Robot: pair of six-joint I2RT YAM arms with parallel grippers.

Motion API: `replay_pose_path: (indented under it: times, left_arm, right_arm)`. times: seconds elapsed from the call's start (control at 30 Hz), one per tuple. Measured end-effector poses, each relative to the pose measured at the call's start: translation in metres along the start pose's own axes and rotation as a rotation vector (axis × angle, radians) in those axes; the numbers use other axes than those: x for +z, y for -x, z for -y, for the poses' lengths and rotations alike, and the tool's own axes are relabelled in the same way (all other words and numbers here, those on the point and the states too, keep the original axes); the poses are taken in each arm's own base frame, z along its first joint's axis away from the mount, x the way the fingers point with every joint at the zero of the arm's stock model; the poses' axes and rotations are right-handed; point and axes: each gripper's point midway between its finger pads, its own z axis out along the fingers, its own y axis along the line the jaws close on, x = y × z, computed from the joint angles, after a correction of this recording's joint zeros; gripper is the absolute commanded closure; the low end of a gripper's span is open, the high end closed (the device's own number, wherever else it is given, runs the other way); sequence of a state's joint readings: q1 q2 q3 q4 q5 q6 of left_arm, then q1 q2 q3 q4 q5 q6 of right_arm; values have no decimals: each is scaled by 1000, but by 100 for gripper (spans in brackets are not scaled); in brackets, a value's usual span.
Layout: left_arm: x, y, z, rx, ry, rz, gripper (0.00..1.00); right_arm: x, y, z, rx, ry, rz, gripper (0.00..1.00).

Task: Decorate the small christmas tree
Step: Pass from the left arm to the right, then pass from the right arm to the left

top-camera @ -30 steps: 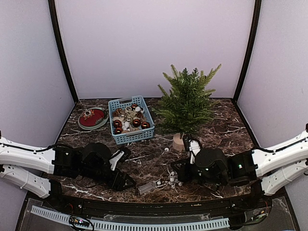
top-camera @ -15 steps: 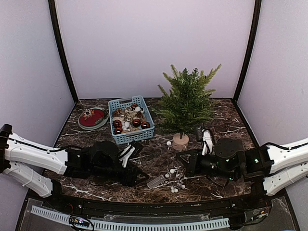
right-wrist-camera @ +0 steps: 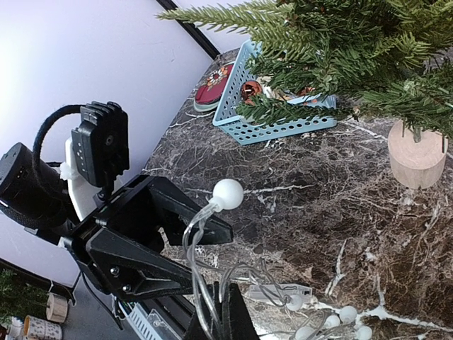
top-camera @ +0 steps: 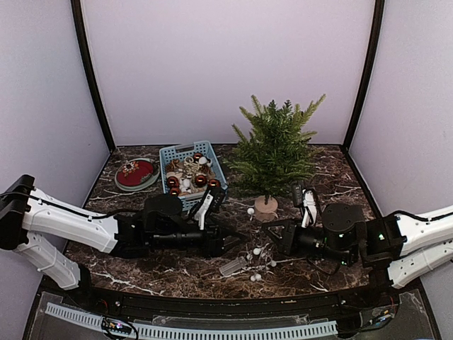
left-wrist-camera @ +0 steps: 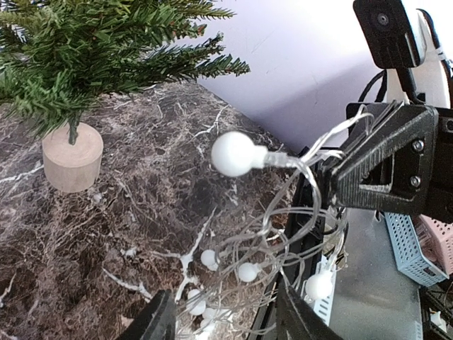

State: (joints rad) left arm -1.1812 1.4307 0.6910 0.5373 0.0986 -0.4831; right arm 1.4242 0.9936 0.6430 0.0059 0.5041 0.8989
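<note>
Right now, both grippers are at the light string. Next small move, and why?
Probably close the left gripper on the strand by the raised bulb: its jaws stand parted there, the right gripper pinches the light string, and the small christmas tree is bare.

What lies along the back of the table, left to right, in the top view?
red dish → basket → tree
</note>
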Motion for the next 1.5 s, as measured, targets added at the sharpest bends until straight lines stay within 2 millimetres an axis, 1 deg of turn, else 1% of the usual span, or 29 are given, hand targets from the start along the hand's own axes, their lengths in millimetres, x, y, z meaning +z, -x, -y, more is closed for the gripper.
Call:
replay_pose_path:
  times: [0.1, 0.27, 0.43, 0.57, 0.63, 0.67, 0.7, 0.73, 0.8, 0.93, 1.0, 1.13, 1.23, 1.33, 1.37, 1.5]
  left_arm:
    - [10, 0, 1, -6, -11, -4, 63]
    - [25, -1, 4, -22, -31, -22, 66]
    - [32, 0, 7, -34, -50, -21, 69]
    - [37, -3, 7, -48, -55, -36, 74]
    - [40, -5, 6, -55, -58, -41, 79]
    - [41, -7, 6, -59, -60, -45, 86]
    - [42, -8, 6, -63, -62, -49, 90]
    - [43, -9, 6, -67, -64, -52, 97]
    - [44, -11, 5, -75, -66, -55, 100]
    - [42, -6, 1, -77, -37, -26, 100]
    - [33, -3, -8, -78, 14, -2, 100]
    - [-1, 9, -24, -83, 126, 43, 100]
    - [-31, 29, -37, -90, 212, 88, 100]
    - [-58, 44, -51, -95, 294, 119, 100]
    - [-67, 47, -57, -96, 326, 123, 100]
    - [-98, 44, -79, -102, 449, 104, 100]
  right_arm:
    - [0, 0, 0, 1, 2, 2, 100]
    - [0, 1, -1, 4, 6, 6, 100]
    - [0, 2, -3, 7, 11, 9, 100]
    - [0, 2, -3, 7, 11, 9, 100]
    - [0, 2, -3, 7, 11, 9, 100]
    - [0, 2, -3, 7, 11, 10, 100]
    - [0, 2, -3, 7, 11, 10, 100]
    - [0, 2, -3, 8, 11, 10, 100]
    - [0, 3, -3, 8, 11, 12, 100]
    - [-1, 4, 2, 13, -10, 20, 100]
    - [-3, 5, 7, 16, -34, 22, 100]
    - [-14, 8, 23, 18, -96, 31, 100]
    - [-26, 16, 34, 16, -136, 49, 100]
    - [-40, 29, 38, 21, -158, 77, 100]
    - [-47, 37, 40, 26, -164, 95, 100]
    - [-61, 50, 44, 32, -181, 128, 100]
